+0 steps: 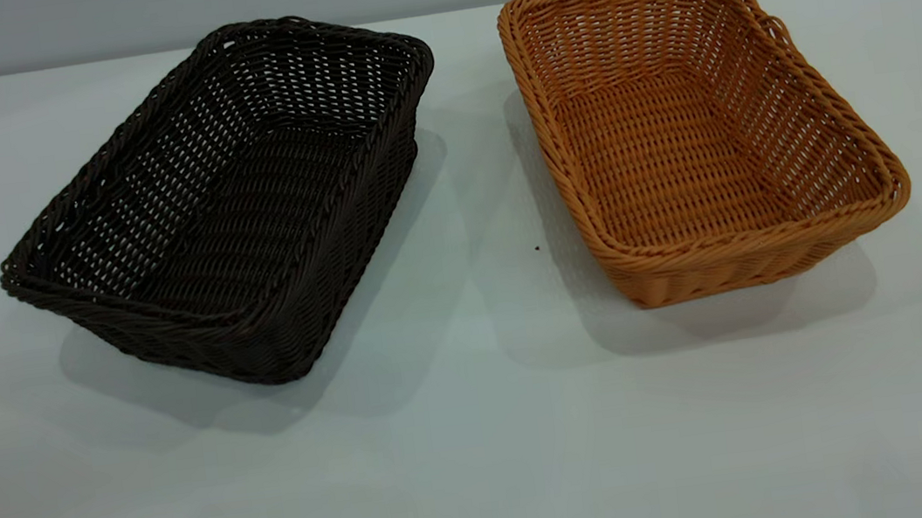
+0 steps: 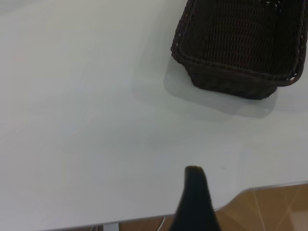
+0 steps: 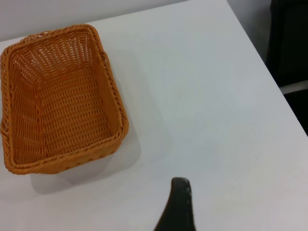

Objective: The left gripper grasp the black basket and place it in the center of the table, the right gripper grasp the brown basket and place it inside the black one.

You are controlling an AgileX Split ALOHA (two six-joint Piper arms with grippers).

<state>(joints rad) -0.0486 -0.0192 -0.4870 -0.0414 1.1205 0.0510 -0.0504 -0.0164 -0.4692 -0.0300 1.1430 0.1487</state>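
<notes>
The black basket (image 1: 230, 204) stands empty on the left half of the white table (image 1: 482, 432), set at an angle. The brown basket (image 1: 692, 134) stands empty on the right half, a gap of bare table between the two. Neither gripper shows in the exterior view. In the left wrist view a black part of my left gripper (image 2: 195, 202) hangs over the table's edge, well apart from the black basket (image 2: 240, 45). In the right wrist view a black part of my right gripper (image 3: 177, 207) hangs above bare table, apart from the brown basket (image 3: 60, 96).
A tiny dark speck (image 1: 537, 248) lies on the table between the baskets. The table's edge and brown floor (image 2: 269, 207) show in the left wrist view. A dark object (image 3: 288, 43) stands beyond the table's edge in the right wrist view.
</notes>
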